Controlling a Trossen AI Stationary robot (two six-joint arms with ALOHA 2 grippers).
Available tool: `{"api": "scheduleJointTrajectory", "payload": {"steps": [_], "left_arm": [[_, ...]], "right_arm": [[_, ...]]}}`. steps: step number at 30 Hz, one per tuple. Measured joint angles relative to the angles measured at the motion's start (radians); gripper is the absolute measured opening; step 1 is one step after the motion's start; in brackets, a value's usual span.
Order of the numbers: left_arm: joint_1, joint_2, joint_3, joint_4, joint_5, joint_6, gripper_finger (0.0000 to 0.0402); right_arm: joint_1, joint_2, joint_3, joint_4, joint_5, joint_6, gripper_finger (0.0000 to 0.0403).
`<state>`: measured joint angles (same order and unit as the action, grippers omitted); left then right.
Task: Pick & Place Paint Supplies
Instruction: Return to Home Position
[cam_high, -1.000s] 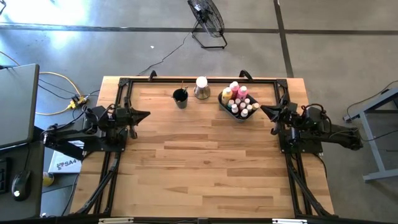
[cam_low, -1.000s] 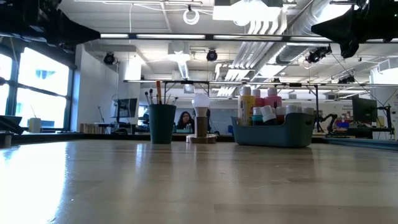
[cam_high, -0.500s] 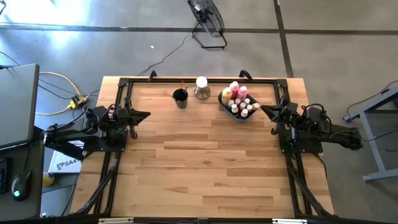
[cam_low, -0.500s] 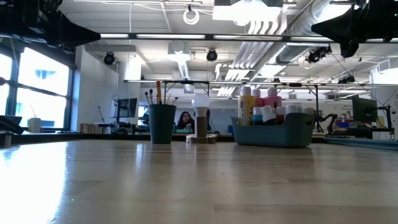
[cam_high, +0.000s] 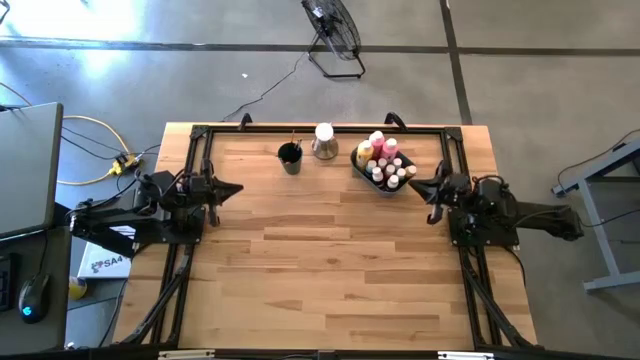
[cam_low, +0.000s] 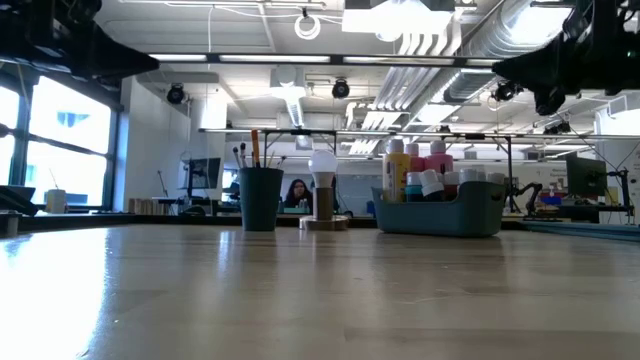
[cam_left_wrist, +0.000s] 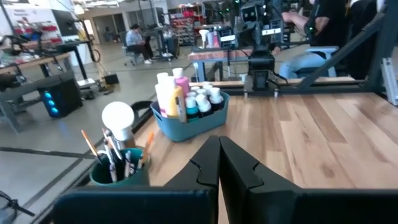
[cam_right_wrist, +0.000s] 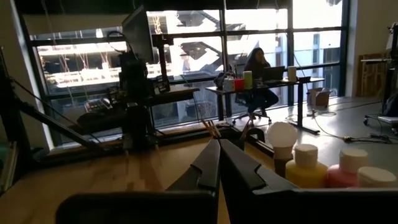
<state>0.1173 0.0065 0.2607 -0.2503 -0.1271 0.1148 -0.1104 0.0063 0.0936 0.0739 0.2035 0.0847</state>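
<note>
1. Clenched on nothing, the left end effector (cam_high: 235, 187) and the right end effector (cam_high: 418, 184) hover over opposite sides of the bench (cam_high: 330, 270).
2. At the far edge, the blue bin (cam_low: 450, 215) holds the paint bottles (cam_high: 385, 150) upright.
3. Near it, the cup (cam_low: 260, 200) holds the brushes (cam_low: 252, 150).
4. Sorting looks finished. This seems to be no return to rest yet, as the right arm is moving inward while the left stays nearly still.

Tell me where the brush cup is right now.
High view: the cup stands by the table's far edge, left of centre, just left of the white round-topped object; the bin is further right.
</note>
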Motion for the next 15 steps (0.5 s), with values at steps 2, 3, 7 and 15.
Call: {"api": "scheduleJointTrajectory", "payload": {"steps": [2, 3, 7, 15], "left_arm": [[0.000, 0.000, 0.000, -0.009, 0.007, -0.009, 0.0000], [0.000, 0.000, 0.000, -0.014, 0.008, -0.012, 0.0000], [0.000, 0.000, 0.000, -0.016, 0.007, -0.014, 0.0000], [0.000, 0.000, 0.000, -0.016, 0.004, -0.008, 0.0000]], "right_arm": [[0.000, 0.000, -0.049, 0.046, -0.025, -0.002, 0.0003], [0.000, 0.000, -0.072, 0.067, -0.029, -0.002, 0.0003], [0.000, 0.001, -0.085, 0.060, -0.041, 0.000, 0.0003], [0.000, 0.000, -0.085, 0.003, -0.158, -0.037, 0.0003]]}}
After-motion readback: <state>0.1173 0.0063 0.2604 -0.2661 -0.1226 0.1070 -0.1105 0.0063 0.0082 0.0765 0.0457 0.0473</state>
